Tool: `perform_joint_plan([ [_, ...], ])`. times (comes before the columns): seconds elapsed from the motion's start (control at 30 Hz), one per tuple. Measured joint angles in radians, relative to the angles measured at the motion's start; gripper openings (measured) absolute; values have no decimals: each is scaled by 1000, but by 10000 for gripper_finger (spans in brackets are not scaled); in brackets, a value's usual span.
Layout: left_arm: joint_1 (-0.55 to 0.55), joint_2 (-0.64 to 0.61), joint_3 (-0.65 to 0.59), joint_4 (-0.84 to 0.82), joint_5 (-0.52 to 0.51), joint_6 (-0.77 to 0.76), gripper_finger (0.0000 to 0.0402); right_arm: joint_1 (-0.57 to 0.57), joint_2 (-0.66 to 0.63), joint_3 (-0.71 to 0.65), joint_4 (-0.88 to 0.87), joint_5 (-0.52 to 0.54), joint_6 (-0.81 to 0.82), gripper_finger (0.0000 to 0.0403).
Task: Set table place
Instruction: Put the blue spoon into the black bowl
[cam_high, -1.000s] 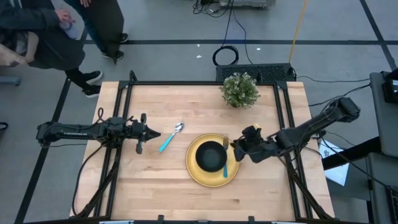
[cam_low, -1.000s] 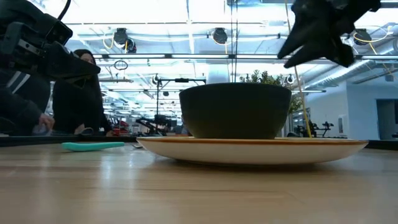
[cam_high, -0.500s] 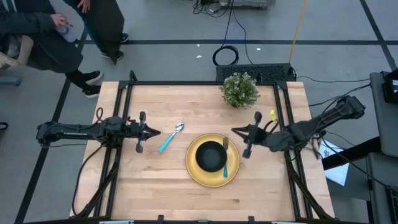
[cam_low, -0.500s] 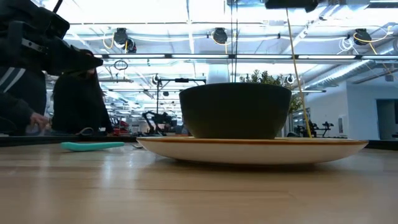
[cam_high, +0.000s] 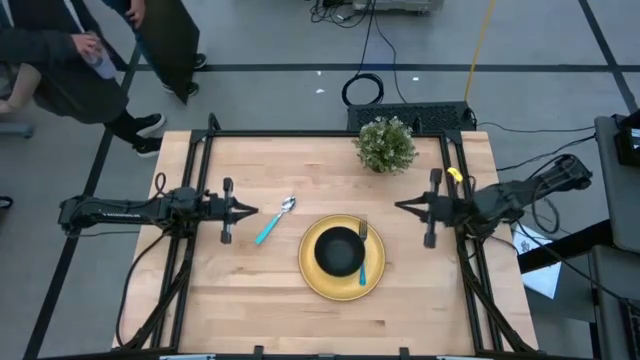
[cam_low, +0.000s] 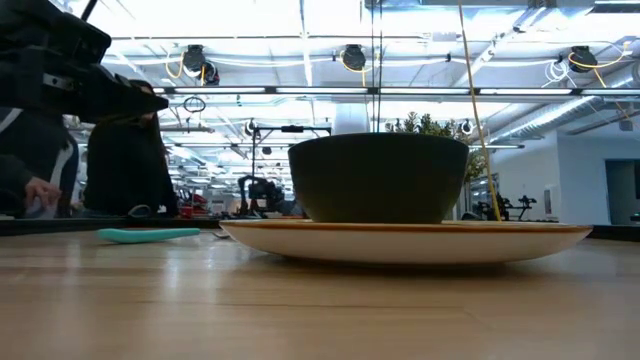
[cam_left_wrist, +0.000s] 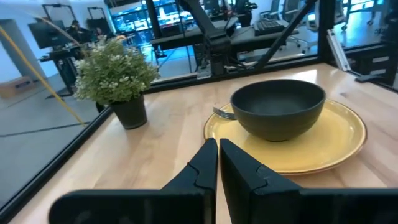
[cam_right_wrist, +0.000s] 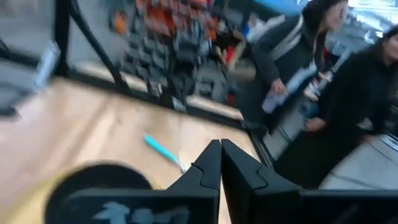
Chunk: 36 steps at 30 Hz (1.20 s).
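While the light-wood butcher-block table (cam_high: 250, 290) lies smooth inside its black metal frame, the left gripper (cam_high: 243, 211) hovers over its left side with both dark fingers pinched together, gripping nothing. Just beside its tip lies the spoon (cam_high: 274, 220), shiny metal bowl and slim turquoise handle, set at a slant and apart from the plate. Near the middle sits the round, glossy yellow plate (cam_high: 318, 277) with the smaller matte black bowl (cam_high: 340, 251) on it. The fork (cam_high: 362, 252), same turquoise handle, rests on the plate's right part, against the bowl. Behind stands a small bushy green plant (cam_high: 386, 144) in a dark pot. At the right edge the right gripper (cam_high: 404, 206) is clenched and empty, clear of the plate
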Motion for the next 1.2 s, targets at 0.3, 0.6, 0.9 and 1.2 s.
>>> perform_joint_plan([
  [0.3,0,0,0,0,-6,-21,24,-59,-229,-247,76,-35,98,0],
  [0.6,0,0,0,0,-6,-26,24,-200,-281,-423,189,-348,251,0],
  [0.9,0,0,0,-1,-10,11,24,-335,-309,-551,415,-577,275,0],
  [1.2,0,0,0,-1,-58,23,24,-413,-309,-597,410,-462,263,0],
])
